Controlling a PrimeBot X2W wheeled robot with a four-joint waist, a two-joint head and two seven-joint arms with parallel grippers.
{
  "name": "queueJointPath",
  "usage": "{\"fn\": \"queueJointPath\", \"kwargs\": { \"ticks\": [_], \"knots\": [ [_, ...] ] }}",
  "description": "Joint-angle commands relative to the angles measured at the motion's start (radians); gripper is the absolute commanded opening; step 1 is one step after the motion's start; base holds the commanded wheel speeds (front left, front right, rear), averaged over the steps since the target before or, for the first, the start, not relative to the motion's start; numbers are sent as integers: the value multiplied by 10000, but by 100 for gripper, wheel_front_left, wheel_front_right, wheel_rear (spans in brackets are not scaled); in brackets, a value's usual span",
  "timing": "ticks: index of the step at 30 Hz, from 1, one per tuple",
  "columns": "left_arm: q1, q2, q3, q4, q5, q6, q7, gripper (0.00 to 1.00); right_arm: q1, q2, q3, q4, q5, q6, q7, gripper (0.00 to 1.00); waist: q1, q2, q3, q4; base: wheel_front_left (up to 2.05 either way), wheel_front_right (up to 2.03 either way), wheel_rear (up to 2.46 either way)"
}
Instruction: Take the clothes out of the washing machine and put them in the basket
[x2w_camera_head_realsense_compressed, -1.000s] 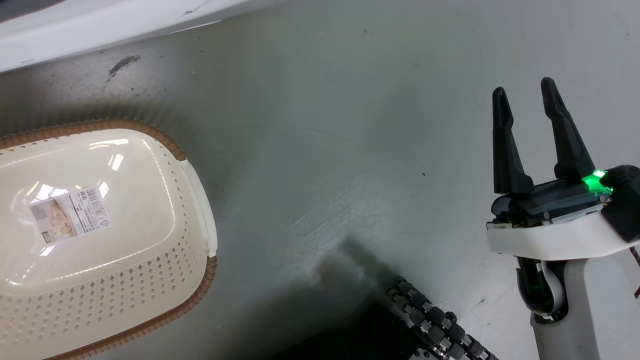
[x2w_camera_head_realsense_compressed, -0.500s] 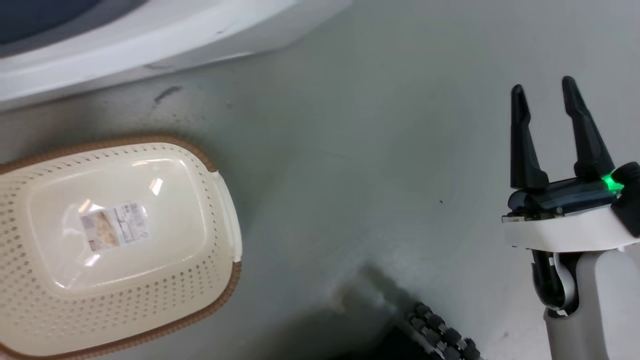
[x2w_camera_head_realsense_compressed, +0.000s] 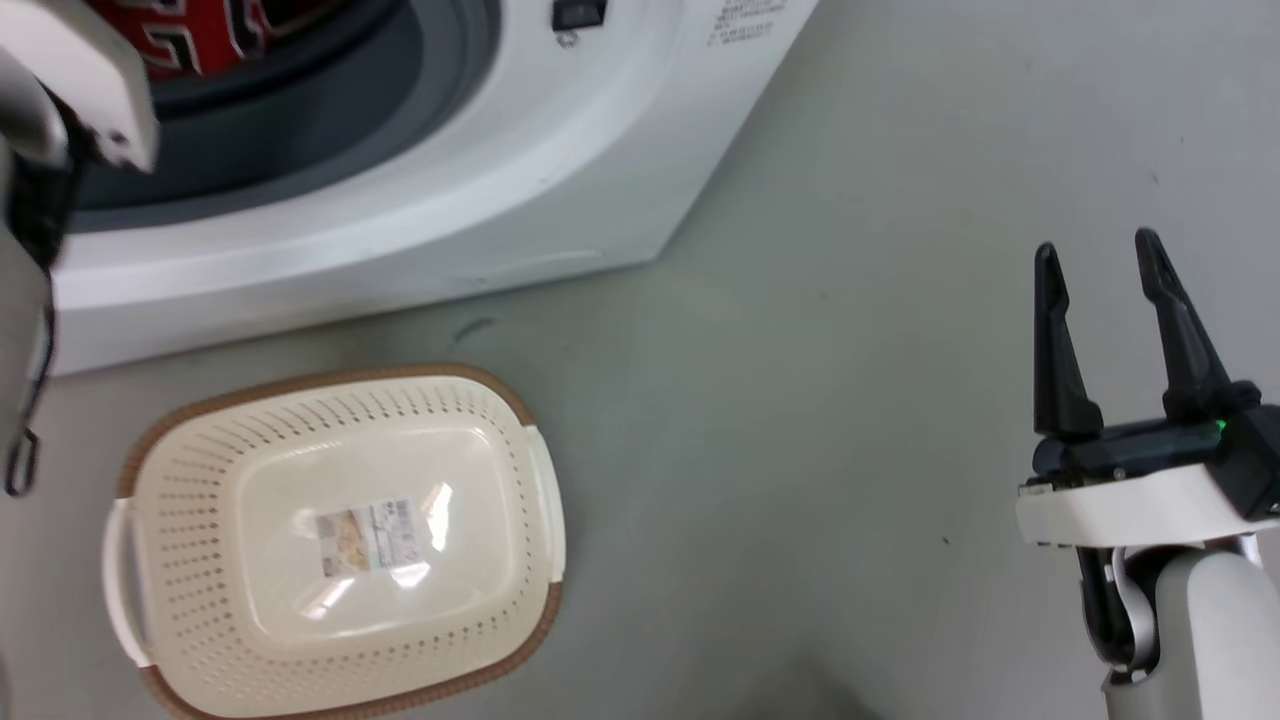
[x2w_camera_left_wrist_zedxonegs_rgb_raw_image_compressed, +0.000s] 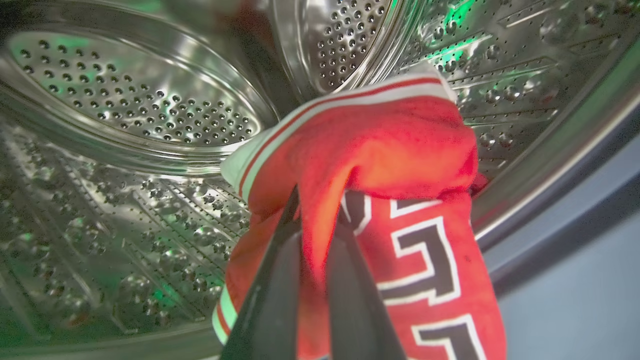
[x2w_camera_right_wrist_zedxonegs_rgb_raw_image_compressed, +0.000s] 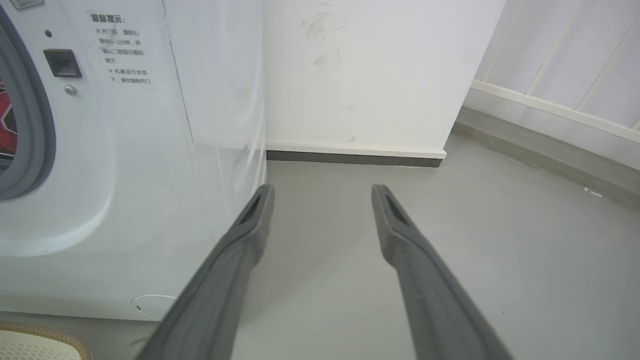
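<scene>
Red jersey (x2w_camera_left_wrist_zedxonegs_rgb_raw_image_compressed: 400, 145) with white striped trim, inside the steel drum (x2w_camera_left_wrist_zedxonegs_rgb_raw_image_compressed: 125, 100) of the washing machine (x2w_camera_head_realsense_compressed: 400, 220), close to the grey door ring (x2w_camera_head_realsense_compressed: 430, 70). Pinched on a fold of it, the left gripper (x2w_camera_left_wrist_zedxonegs_rgb_raw_image_compressed: 320, 210), fingers (x2w_camera_left_wrist_zedxonegs_rgb_raw_image_compressed: 270, 300) near together with cloth between. Down on the grey floor (x2w_camera_head_realsense_compressed: 800, 400), just before the machine, the cream basket (x2w_camera_head_realsense_compressed: 330, 378), upright. Off to the right, well apart, the right gripper (x2w_camera_head_realsense_compressed: 1096, 250), jaws wide over bare floor.

red jersey (x2w_camera_left_wrist_zedxonegs_rgb_raw_image_compressed: 400, 145) — white striped trim
</scene>
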Motion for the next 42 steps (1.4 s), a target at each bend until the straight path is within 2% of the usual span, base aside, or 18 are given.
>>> {"fn": "queueJointPath", "kwargs": {
  "ticks": [1,7,13,18,23,29,36,42],
  "knots": [
    [271,-149,53,25,-57,72,-241,0,175,-6,-24,42,-79,-10,-25,100,1,0,-745,463,0,0,0],
    [1675,-782,370,-293,-190,561,-1038,0,567,-5,-159,87,-344,-10,-25,100,1,0,-1593,973,0,0,0],
    [3077,-917,1240,-2300,471,1028,-1062,0,847,-3,-302,115,-559,-9,-25,100,1,0,-2153,1527,0,0,0],
    [4452,-996,2280,-3957,956,1238,-1066,0,1015,-3,-338,175,-653,-9,-25,100,1,0,-2622,1926,0,0,0],
    [5868,-1112,3036,-5300,1496,1105,-1058,0,1167,-3,-431,235,-685,-9,-25,100,1,0,-3020,2296,0,0,0],
    [7510,-1449,3458,-6193,1314,753,-1057,0,1355,-5,-649,149,-681,-9,-25,100,1,0,-3210,2713,0,0,0],
    [8797,-1577,2966,-6009,1102,494,-863,0,1382,-3,-794,57,-761,-10,-24,100,1,0,-2850,2887,0,0,0],
    [8769,-1927,2635,-4909,1263,455,-941,0,1100,-3,-811,-143,-940,-9,-24,100,1,0,-1981,2846,0,0,0]
  ]
}}
